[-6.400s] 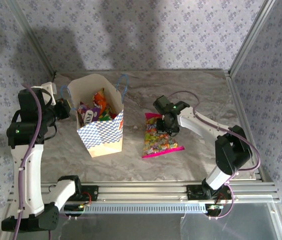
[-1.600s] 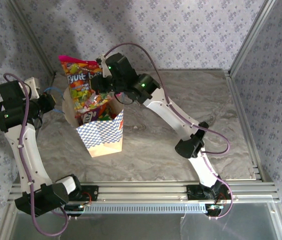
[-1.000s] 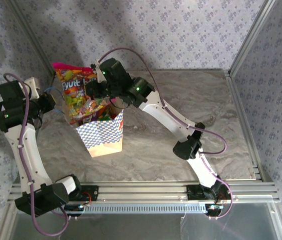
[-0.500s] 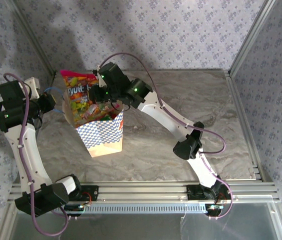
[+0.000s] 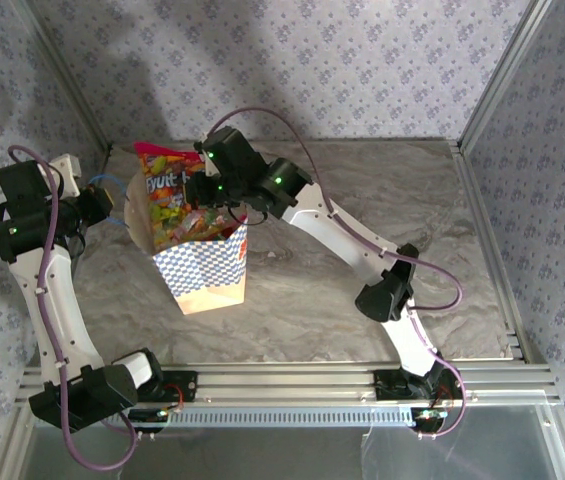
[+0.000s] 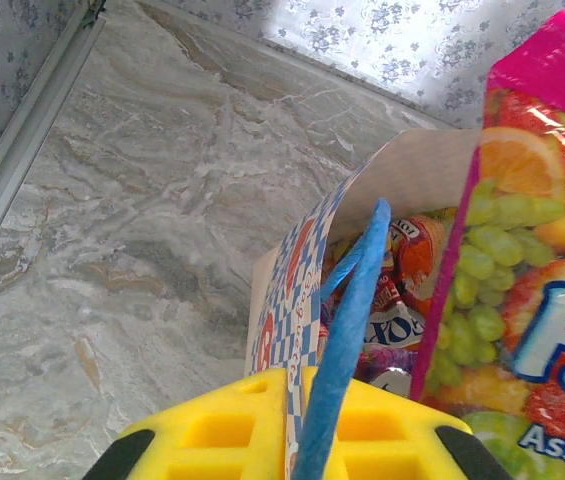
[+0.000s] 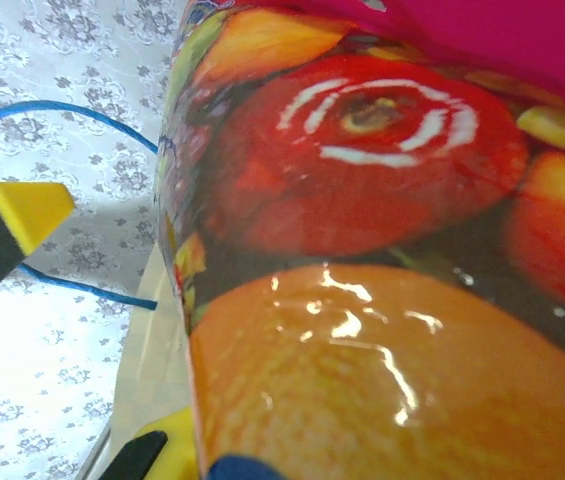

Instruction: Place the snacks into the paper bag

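The paper bag [image 5: 205,268] stands upright at the left of the table, mouth up. The large pink multicoloured packet [image 5: 170,196] stands on end in its mouth, lower part inside, pink top edge sticking out. My right gripper [image 5: 208,186] is shut on that packet's right side; in the right wrist view the packet [image 7: 382,250] sits right against the lens beside one yellow finger [image 7: 154,452]. My left gripper [image 6: 297,425] is inside the loop of the bag's blue cord handle [image 6: 354,300]. Smaller orange and purple packets [image 6: 402,290] lie inside the bag.
The marble tabletop [image 5: 362,200] lies bare to the right of the bag. Patterned walls and aluminium frame rails [image 5: 482,230] close in the table. The bag's blue handle [image 5: 110,183] at my left gripper loops out toward the left wall.
The large packet, once flat on the table, has been carried over the bag. In the last second it has sunk lower into the mouth. The left gripper has kept its place in that second.
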### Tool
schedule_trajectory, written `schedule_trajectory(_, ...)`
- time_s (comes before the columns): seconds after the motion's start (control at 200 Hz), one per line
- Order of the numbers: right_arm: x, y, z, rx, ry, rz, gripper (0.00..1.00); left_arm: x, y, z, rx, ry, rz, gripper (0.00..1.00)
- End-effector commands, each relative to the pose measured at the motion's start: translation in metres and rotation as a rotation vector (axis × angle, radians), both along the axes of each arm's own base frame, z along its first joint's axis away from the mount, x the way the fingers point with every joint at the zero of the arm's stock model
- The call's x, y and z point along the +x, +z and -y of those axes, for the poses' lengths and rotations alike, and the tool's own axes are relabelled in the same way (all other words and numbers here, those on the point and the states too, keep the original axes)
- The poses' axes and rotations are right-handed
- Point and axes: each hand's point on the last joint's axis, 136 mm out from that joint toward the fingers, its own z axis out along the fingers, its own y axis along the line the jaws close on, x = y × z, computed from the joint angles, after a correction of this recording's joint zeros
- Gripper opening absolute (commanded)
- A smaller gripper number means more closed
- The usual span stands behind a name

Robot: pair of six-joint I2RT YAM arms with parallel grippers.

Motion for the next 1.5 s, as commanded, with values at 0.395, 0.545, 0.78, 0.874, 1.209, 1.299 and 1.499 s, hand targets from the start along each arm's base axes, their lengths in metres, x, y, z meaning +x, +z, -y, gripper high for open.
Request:
schedule_trajectory(0.395,-0.018,0.064,0.001,0.176,0.05,0.038,0.0,0.0,0.004,0.004,-0.025,-0.012,0.011,0.12)
schedule_trajectory(0.545,-0.021,0.058,-0.002,0.175,0.07,0.01,0.0,-0.001,0.005,0.003,-0.021,-0.008,0.013,0.12)
schedule_trajectory(0.78,-0.028,0.046,-0.005,0.149,0.086,-0.029,0.0,0.0,0.004,0.003,-0.03,-0.008,0.01,0.12)
schedule_trajectory(0.874,-0.029,0.04,-0.004,0.133,0.085,-0.048,0.0,-0.001,0.004,0.004,-0.028,-0.009,0.012,0.12)
schedule_trajectory(1.209,-0.034,0.028,-0.008,0.123,0.11,-0.1,0.0,-0.002,0.007,0.005,-0.032,-0.006,0.019,0.13)
schedule_trajectory(1.299,-0.036,0.025,-0.011,0.125,0.122,-0.111,0.0,-0.002,0.006,0.005,-0.034,-0.007,0.017,0.13)
schedule_trajectory(1.499,-0.037,0.008,-0.021,0.103,0.146,-0.177,0.04,-0.001,0.006,0.006,-0.049,-0.011,0.017,0.13)
